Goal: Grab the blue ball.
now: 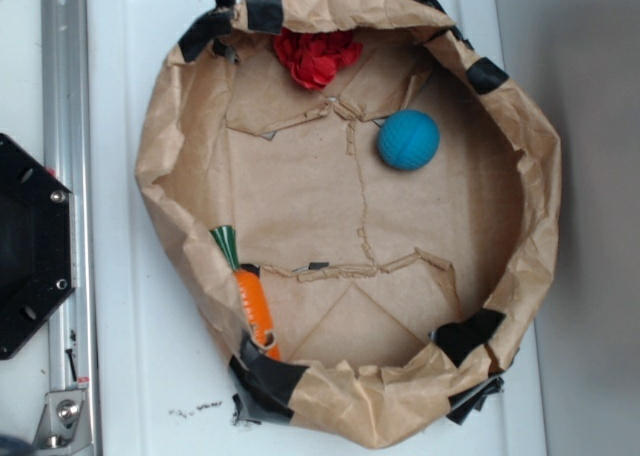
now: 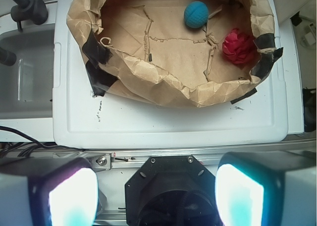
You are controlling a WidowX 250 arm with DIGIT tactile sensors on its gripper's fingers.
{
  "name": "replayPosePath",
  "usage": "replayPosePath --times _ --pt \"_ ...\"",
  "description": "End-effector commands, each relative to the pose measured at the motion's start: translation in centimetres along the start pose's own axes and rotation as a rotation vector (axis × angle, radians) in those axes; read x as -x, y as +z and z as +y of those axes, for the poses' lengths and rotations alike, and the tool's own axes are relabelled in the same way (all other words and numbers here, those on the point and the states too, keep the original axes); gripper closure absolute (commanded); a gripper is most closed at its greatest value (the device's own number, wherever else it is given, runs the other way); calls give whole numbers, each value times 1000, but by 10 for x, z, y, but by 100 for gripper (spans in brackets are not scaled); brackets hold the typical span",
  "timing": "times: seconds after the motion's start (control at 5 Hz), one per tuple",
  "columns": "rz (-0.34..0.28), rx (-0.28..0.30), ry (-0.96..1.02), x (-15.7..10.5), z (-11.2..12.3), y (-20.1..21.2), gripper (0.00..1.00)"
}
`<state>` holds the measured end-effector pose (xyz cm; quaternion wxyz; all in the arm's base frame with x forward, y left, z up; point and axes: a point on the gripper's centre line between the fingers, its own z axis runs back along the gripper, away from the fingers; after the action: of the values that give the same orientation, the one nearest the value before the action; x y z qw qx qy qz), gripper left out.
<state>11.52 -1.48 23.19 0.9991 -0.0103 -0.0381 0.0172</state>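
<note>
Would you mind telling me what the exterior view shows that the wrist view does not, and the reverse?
Only the exterior view shows the toy carrot, lying against the paper wall at the ring's lower left. Only the wrist view shows the gripper, its two fingers spread wide over the black base, well short of the ring, plus a grey bin beside the white lid. Both show the blue ball and the red wad inside the ring.
</note>
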Motion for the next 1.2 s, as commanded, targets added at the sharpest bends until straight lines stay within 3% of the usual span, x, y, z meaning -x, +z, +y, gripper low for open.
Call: replayPosePath --times 0.0,0.2,0.4,0.6,1.0 --pt "-98 -182 65 -83 36 -48 0" --pt "-129 -194 -96 -114 43 -87 0" --pt "-181 -96 -190 -135 45 -124 0" --pt "-153 -104 -301 -154 40 -161 0" --pt "-176 -105 -379 -193 42 -192 0"
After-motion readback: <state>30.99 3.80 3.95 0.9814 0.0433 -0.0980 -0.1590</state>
